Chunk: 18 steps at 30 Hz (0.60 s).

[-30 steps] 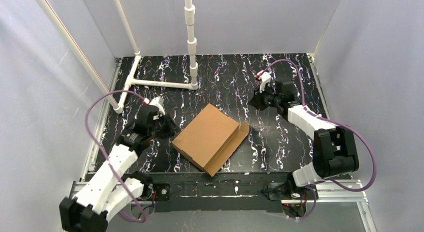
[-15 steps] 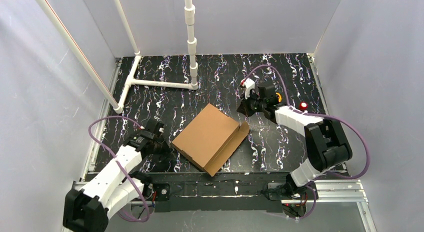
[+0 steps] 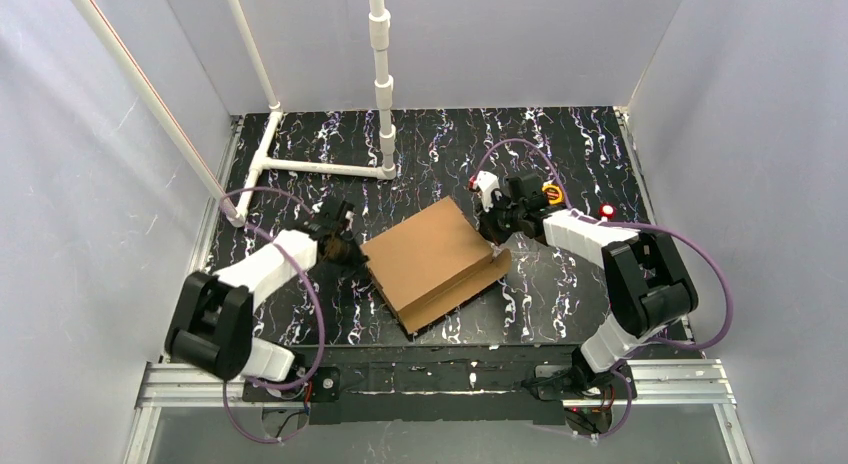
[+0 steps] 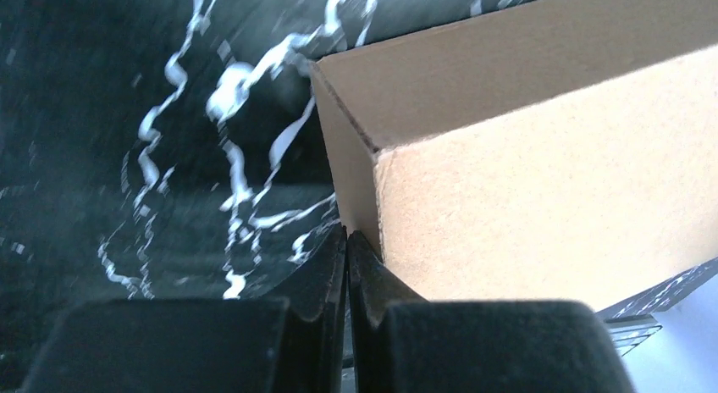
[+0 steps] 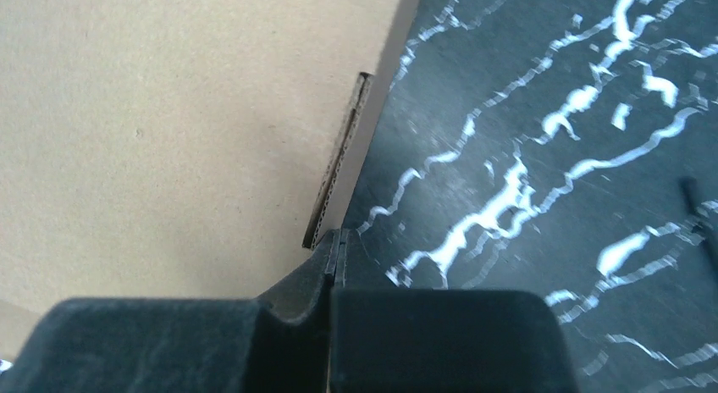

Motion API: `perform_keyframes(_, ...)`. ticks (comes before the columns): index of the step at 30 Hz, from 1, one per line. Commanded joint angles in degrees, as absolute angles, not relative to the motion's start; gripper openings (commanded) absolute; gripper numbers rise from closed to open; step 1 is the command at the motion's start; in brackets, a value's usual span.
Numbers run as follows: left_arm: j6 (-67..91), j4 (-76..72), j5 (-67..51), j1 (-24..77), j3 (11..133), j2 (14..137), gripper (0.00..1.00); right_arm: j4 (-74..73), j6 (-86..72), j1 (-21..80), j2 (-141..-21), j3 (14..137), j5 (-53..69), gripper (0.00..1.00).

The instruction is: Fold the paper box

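Observation:
The paper box is a brown cardboard mailer, with a long flap sticking out at its near side, lying flat mid-table. My left gripper is shut with nothing in it, and its tips press against the box's left corner. In the left wrist view the shut gripper touches the box's side wall under the lid panel. My right gripper is shut with nothing in it at the box's right edge. In the right wrist view its tips meet the corrugated edge of the box.
An orange tape measure lies behind the right arm. A white PVC pipe frame with an upright post stands at the back left. Grey walls close in three sides. The table is black with white streaks.
The left arm came down at the box's left corner. The right gripper moved left to the box's right edge. The box turned a little clockwise.

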State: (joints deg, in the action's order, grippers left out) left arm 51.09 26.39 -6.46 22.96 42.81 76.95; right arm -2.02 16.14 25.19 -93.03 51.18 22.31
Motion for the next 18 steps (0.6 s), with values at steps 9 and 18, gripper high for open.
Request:
perform_keyframes(9,42.2,21.2,-13.7,22.9,70.6,103.2,0.00,-11.2,25.0,25.6,-78.7,45.2,19.5,0.01)
perform_keyframes(18,35.2,25.8,-4.2,22.6,84.0,108.8,0.00,-16.9,29.8,25.6,-73.0,41.5,20.7,0.11)
